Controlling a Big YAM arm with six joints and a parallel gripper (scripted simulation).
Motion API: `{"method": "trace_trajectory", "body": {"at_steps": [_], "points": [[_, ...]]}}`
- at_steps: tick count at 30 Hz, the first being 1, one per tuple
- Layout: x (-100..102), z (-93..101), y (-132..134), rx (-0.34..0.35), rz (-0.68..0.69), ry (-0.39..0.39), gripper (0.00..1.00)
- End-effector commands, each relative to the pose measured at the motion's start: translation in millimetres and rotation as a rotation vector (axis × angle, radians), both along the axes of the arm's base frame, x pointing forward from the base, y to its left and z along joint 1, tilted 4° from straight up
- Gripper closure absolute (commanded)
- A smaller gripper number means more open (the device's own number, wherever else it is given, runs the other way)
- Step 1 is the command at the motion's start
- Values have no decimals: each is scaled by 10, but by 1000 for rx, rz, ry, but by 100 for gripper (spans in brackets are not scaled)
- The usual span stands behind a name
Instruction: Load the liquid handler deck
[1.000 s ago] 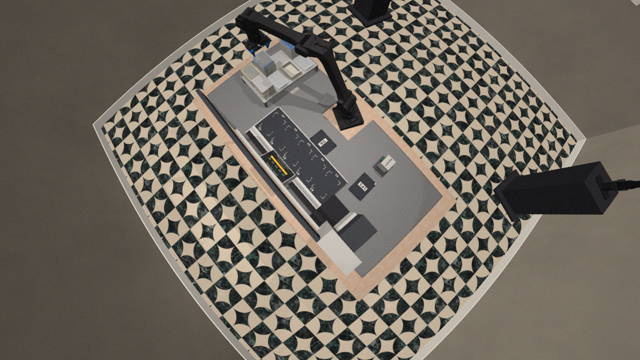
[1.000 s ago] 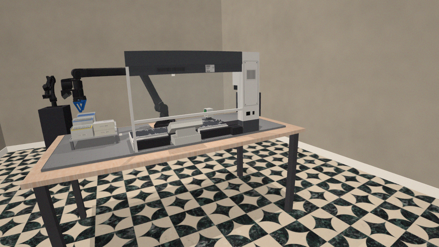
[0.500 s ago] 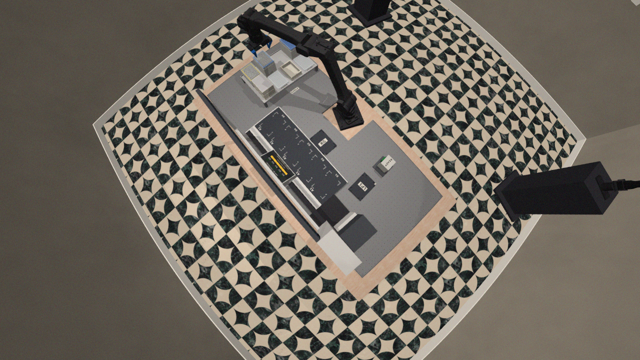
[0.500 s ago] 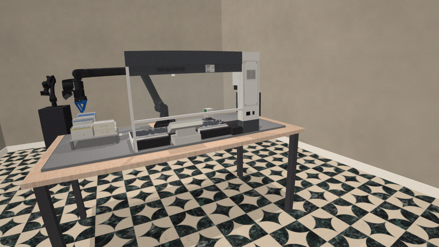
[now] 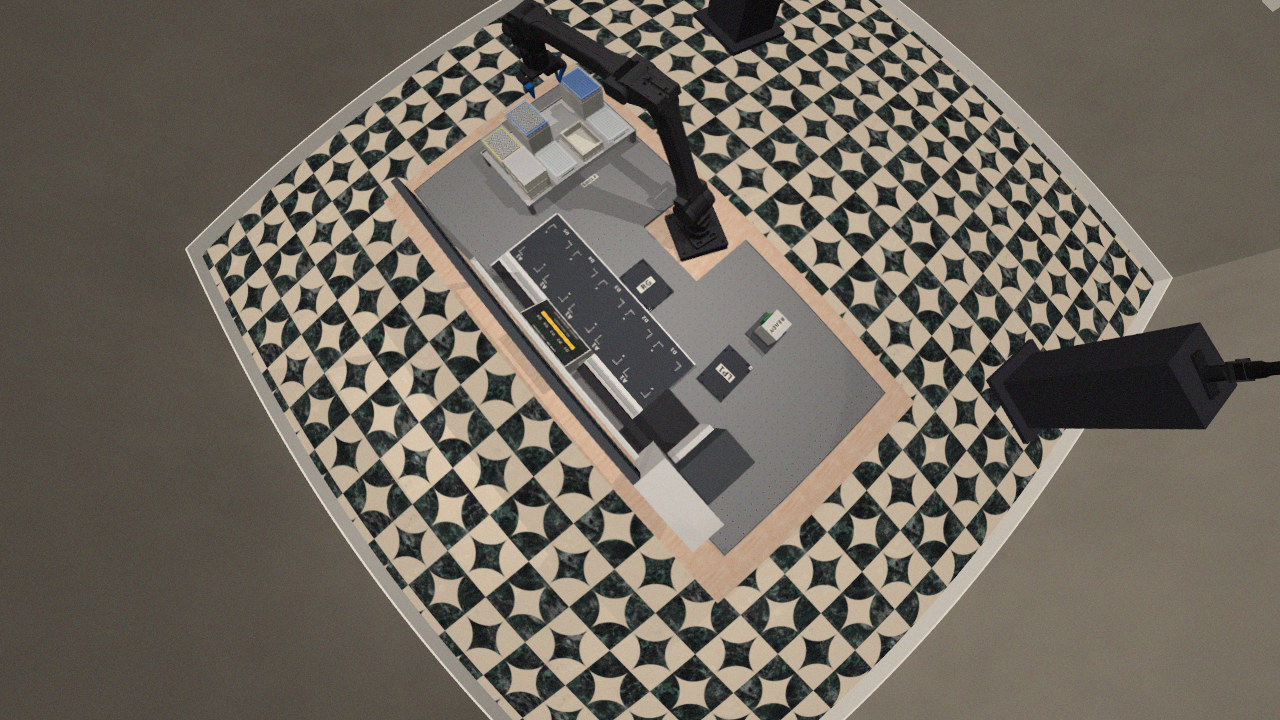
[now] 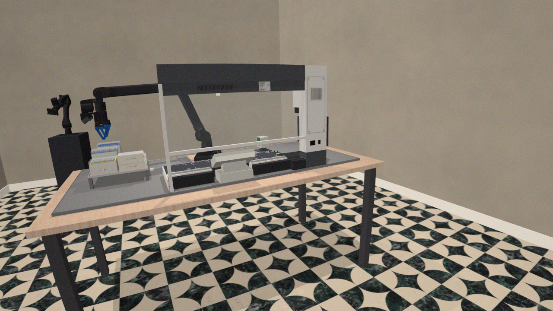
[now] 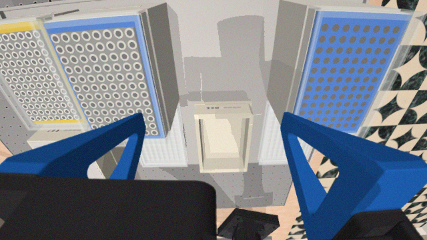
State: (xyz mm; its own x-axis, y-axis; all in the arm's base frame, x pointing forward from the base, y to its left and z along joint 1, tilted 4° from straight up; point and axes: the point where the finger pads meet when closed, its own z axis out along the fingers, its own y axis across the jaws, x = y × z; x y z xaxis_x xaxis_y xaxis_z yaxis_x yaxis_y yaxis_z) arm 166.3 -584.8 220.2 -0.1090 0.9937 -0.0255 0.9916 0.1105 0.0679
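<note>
My gripper (image 5: 541, 78) (image 6: 103, 133) (image 7: 213, 120) is open and empty, high above the SHELF (image 5: 614, 143) (image 6: 116, 173) (image 7: 220, 33). In the wrist view a cream one-well reservoir (image 7: 223, 140) (image 5: 582, 138) lies straight below, between my fingers, open and empty. A white plate (image 7: 163, 150) (image 5: 556, 159) lies on one side of it and another white plate (image 7: 270, 140) (image 5: 612, 123) on the other. I cannot read their ID labels. The dark deck (image 5: 590, 295) with its bracketed positions carries nothing. Lid park LP1 (image 5: 728, 368) is empty.
A blue tip rack (image 7: 103, 77) (image 5: 527, 117) and a yellow one (image 7: 33, 73) (image 5: 502, 143) stand tall on one side, a blue-topped box (image 7: 350, 70) (image 5: 580, 83) on the other. White stacked blocks (image 5: 535, 179) (image 6: 131, 160) stand at the shelf's end. Regrip nest RG (image 5: 648, 289) and the READY key (image 5: 773, 325) (image 6: 262, 138) lie beyond the arm's base.
</note>
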Motion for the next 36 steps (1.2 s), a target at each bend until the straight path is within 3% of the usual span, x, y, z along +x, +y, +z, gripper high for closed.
{"method": "trace_trajectory", "body": {"at_steps": [1,12,15,22,26,36], "points": [[-131,272,-25,-62,23,-17,0],[-676,215,-96,-60,23,-11,0],[-714,224,-192,-66,23,-11,0],[-1067,-2,-221,-30,23,-6,0],[-1266,93,-303,-54,23,-5,0],[-1207,172,-238,-60,24,-4,0]]}}
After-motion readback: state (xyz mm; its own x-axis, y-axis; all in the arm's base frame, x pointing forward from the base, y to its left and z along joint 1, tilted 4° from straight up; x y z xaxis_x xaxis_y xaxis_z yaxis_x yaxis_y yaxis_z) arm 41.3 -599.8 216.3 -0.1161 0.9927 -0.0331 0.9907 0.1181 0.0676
